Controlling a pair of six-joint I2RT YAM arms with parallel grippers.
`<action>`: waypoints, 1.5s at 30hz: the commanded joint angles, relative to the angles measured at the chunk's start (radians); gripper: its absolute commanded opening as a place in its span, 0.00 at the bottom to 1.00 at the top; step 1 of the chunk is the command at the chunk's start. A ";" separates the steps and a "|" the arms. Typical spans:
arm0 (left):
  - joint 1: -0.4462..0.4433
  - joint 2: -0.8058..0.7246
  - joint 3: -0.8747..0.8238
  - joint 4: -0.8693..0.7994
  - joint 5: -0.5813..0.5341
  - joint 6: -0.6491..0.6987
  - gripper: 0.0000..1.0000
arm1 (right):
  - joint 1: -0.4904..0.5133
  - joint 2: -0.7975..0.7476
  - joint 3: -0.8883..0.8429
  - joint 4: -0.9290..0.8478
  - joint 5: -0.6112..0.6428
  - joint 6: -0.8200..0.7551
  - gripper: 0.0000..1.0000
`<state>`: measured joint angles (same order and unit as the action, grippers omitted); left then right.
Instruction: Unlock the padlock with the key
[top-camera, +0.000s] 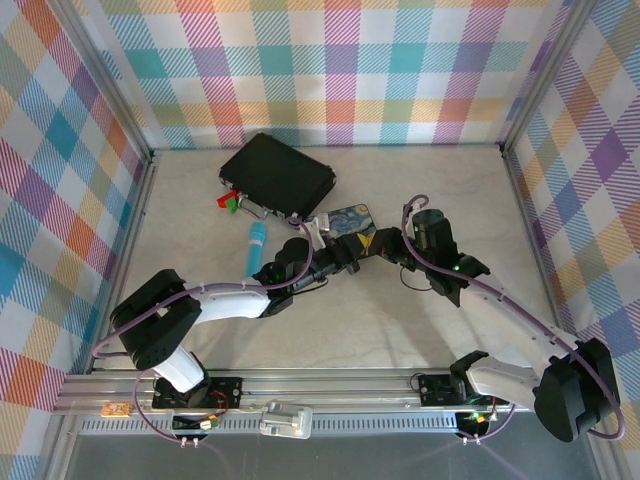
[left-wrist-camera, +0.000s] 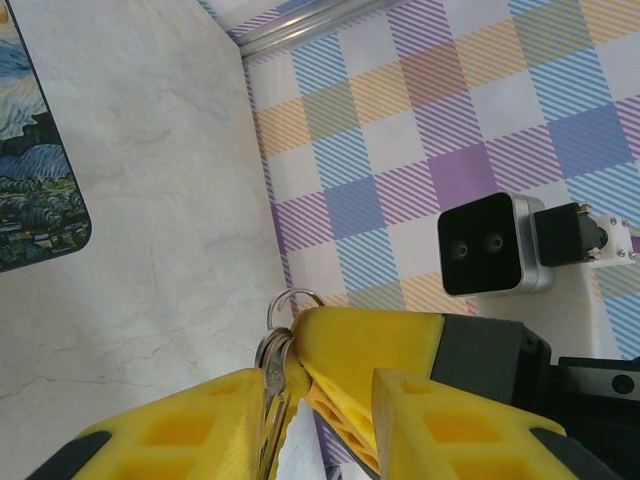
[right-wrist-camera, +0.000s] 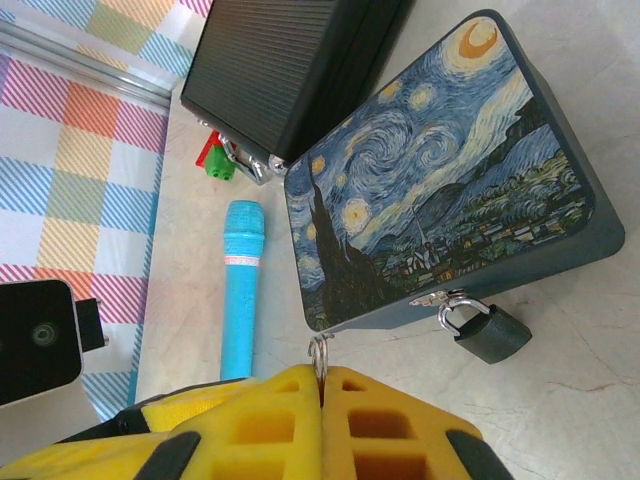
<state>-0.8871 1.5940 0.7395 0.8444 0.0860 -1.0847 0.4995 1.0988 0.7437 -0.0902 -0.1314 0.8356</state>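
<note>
The key (left-wrist-camera: 270, 390) sits where both arms meet. The right gripper (right-wrist-camera: 322, 378) is pressed together on its head, and the ring (right-wrist-camera: 318, 350) sticks out at the tips. The left gripper (left-wrist-camera: 325, 390) stands spread around this, with the blade lying along one finger (left-wrist-camera: 170, 435). Just beyond, the padlock (right-wrist-camera: 492, 333) hangs with its shackle closed through the hasp (right-wrist-camera: 440, 297) of the starry tin (right-wrist-camera: 430, 170). I judge the step in hand to be regrasping the key between the arms. Next, the blade must point free toward the keyhole, which I cannot see.
</note>
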 joint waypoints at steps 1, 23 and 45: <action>-0.019 -0.012 -0.021 0.029 -0.002 -0.021 0.34 | 0.007 -0.029 -0.017 0.046 0.019 0.019 0.00; -0.025 -0.010 -0.005 0.032 0.002 -0.029 0.12 | 0.007 -0.021 -0.034 0.071 0.019 0.032 0.00; 0.142 -0.177 0.235 -0.749 0.465 0.573 0.00 | -0.177 -0.171 0.010 -0.239 -0.408 -0.545 0.56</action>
<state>-0.7589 1.4590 0.9047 0.3256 0.3847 -0.7330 0.3534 0.9257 0.7372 -0.2909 -0.2943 0.4587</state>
